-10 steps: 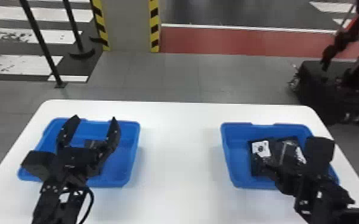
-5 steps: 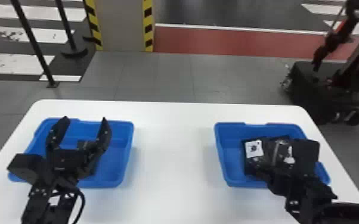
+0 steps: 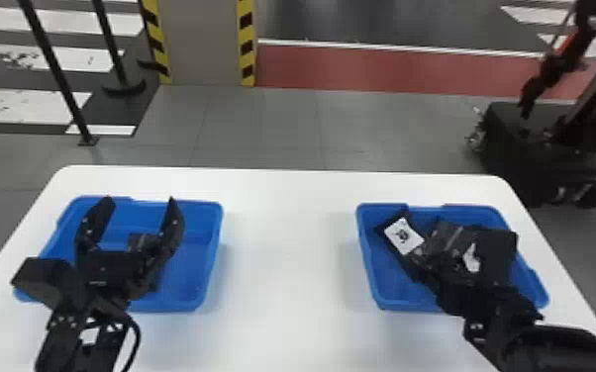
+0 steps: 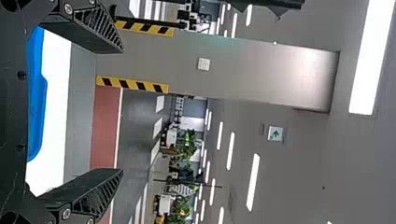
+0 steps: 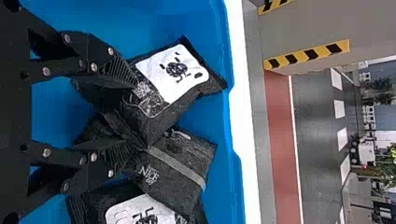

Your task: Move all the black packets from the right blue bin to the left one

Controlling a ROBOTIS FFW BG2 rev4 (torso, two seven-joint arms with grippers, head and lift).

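Since the earlier frame, the white-labelled packet (image 3: pixel 403 236) has turned and shifted toward the far left corner of the right blue bin (image 3: pixel 386 292), where it sits aslant.

Farther off, left to right, are thin black posts (image 3: pixel 57 69), a pillar (image 3: pixel 200 44) with yellow-and-black striped edges, and a dark machine (image 3: pixel 549 153) on a black base, all beyond the white tabletop (image 3: pixel 287 277). The left end effector (image 3: pixel 140 199) is spread wide over the left blue bin (image 3: pixel 198 277), with a dark packet (image 3: pixel 141 242) in that bin, seen between its fingers. The right end effector (image 3: pixel 453 292) and its arm stand in the way over the right bin's near side.

The left wrist view adds strip lights (image 4: pixel 253 182) and a green-arrow sign (image 4: pixel 275 134). Close up, the right wrist view shows the right end effector (image 5: pixel 140 114) narrowed around the white-labelled packet, next to a grey-banded packet (image 5: pixel 175 175) and a second white-labelled one (image 5: pixel 149 210).

That last packet is cut off by the picture's edge. Folds of black wrapping blend with the right fingers, and whether the gripped packet is clear of those beneath I can't tell.
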